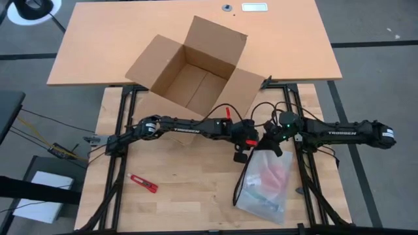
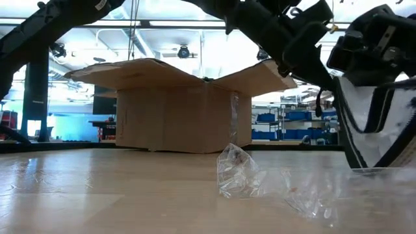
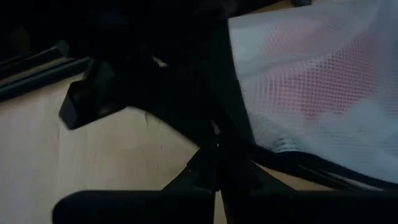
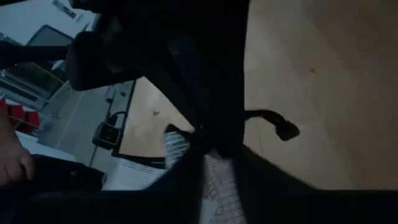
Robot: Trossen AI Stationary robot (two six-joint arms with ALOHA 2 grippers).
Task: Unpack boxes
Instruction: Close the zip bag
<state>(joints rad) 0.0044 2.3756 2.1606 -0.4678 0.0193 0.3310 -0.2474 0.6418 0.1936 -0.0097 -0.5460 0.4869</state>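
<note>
The brown cardboard box [image 1: 189, 72] [image 2: 175, 107] stands open at the far middle, flaps spread, its base across the seam of two tables. A white mesh bag [image 1: 266, 183] [image 2: 380, 123] with black trim and red things inside is near the right. My left gripper [image 1: 243, 149] [image 3: 214, 186] and my right gripper [image 1: 273, 145] [image 4: 214, 180] meet at its far, upper end, the left shut on it, the right still closing on it. A crumpled clear plastic bag [image 2: 260, 179] lies on the table beside it. My left gripper pinches the mesh bag's black trim [image 3: 217, 149] at the bag's upper end between its two fingers, slanting down from the table's left. The bag's mesh side spreads away below the hold. My right gripper is closing on the bag's upper edge, where white mesh [image 4: 214, 177] shows between its dark fingers; it comes in from the table's right, slanting down. The bag hangs raised at this end; I cannot tell whether its lower end [image 2: 370, 168] touches the table.
A red box cutter [image 1: 142, 184] lies near the left front. The far orange table [image 1: 98, 39] is bare around the box. Black frame rails [image 1: 121, 130] run along both sides. A person's hand [image 4: 12, 165] shows beyond the table.
</note>
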